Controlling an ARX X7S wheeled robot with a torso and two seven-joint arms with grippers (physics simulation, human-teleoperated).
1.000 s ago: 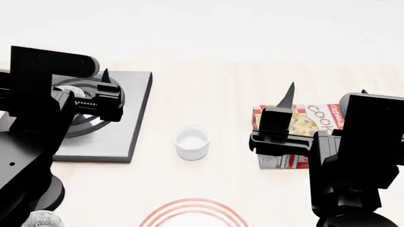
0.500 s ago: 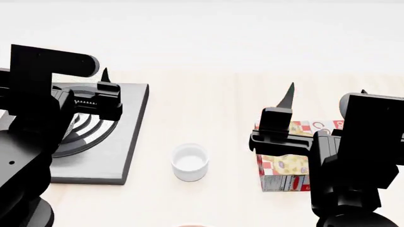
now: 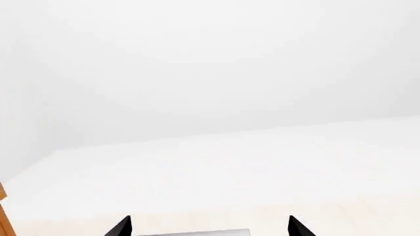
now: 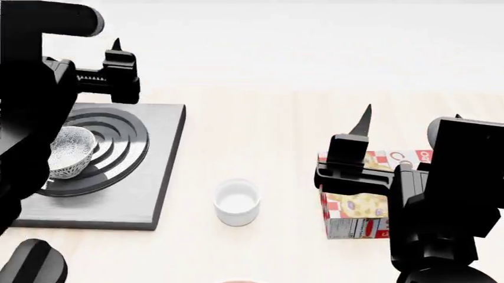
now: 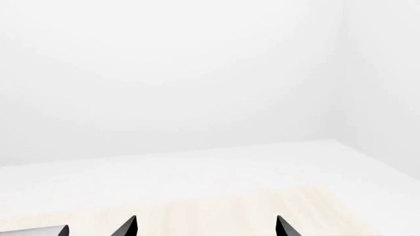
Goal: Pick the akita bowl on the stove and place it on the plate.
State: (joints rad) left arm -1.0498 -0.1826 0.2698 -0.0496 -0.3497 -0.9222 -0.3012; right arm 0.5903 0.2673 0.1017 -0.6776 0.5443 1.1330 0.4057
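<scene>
Your head view carries nearly all the scene: the akita bowl [image 4: 69,152] sits on the black burner rings of the stove [image 4: 150,183], a dark grey slab at the left of the pale wooden table [image 4: 260,130]. A small white cup [image 4: 237,202] stands on the table just right of the stove, and a red-and-white printed box [image 4: 354,203] stands farther right, partly behind your right arm. At the bottom edge of that view, only a sliver of the plate [image 4: 238,281] shows. Your left wrist view shows only the two dark fingertips [image 3: 120,227] of the left gripper [image 3: 210,228], spread wide with nothing between them, a grey edge low between them, and bare table and white wall beyond; the bowl does not appear there. The right wrist view likewise shows the right gripper [image 5: 204,227] with its tips parted and empty over the tabletop. In the head view, the left gripper [image 4: 110,73] is raised above the far part of the stove, clear of the bowl, which lies nearer you and partly hidden behind the left arm.
</scene>
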